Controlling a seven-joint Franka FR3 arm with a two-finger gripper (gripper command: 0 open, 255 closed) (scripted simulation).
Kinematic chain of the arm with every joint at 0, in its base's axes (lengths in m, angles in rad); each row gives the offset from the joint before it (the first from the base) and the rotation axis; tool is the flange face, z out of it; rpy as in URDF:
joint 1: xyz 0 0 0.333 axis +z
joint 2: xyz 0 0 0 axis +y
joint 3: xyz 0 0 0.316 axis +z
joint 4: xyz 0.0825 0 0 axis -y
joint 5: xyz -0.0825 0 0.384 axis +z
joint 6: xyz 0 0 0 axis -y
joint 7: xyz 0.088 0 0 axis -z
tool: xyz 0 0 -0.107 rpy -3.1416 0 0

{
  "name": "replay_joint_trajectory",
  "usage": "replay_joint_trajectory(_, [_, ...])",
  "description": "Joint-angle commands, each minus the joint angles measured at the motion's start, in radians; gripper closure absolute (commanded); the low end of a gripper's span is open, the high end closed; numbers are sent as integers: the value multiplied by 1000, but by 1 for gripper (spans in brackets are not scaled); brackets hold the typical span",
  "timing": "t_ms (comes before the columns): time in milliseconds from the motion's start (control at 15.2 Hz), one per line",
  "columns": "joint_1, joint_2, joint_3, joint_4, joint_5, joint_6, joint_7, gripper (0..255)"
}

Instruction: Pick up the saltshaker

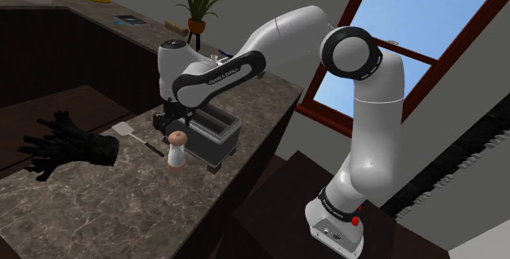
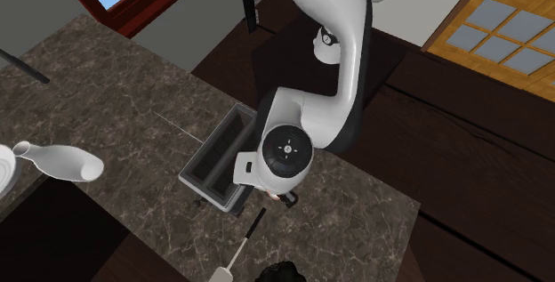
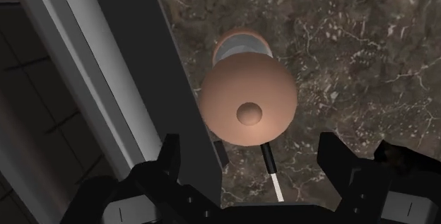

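Hovering right above the saltshaker (image 3: 247, 102): one gripper (image 3: 249, 152), fingers (image 3: 169, 162) spread wide, nothing between them touched. The shaker's cap sits centred in the gap, below the fingertips.

Count on the dark stone-patterned surface (image 1: 98, 208):
- 1 saltshaker (image 1: 176, 151), upright, brown rounded cap with a small knob, pale body. It stands just beside the toaster's front corner; touching or not, can't tell.
- 1 toaster (image 1: 214, 135), dark grey box, 2 slots on top, directly under the arm's forearm in the second exterior view.
- 1 spatula (image 1: 131, 131), pale blade, thin dark handle, lying flat. Its handle end points at the shaker and passes near its base in the wrist view.
- black gloves (image 1: 65, 147), a heap near the shoulder view's left; looks like a pair, exact count unclear.
- 1 white bottle-shaped vase (image 2: 58, 160), on its side, well apart from the toaster.

Further back: 1 potted plant (image 1: 199, 0) behind the arm, 1 red-framed window (image 1: 425, 45) with blue sky.
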Motion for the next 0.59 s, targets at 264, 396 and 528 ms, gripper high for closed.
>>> replay_joint_trajectory(264, [10, 49, -15, -7, -25, 54, 19, 0])
replay_joint_trajectory(396, [10, 49, -15, -7, -25, 53, 19, 255])
replay_joint_trajectory(528, [10, 48, -15, -8, -24, 53, 19, 255])
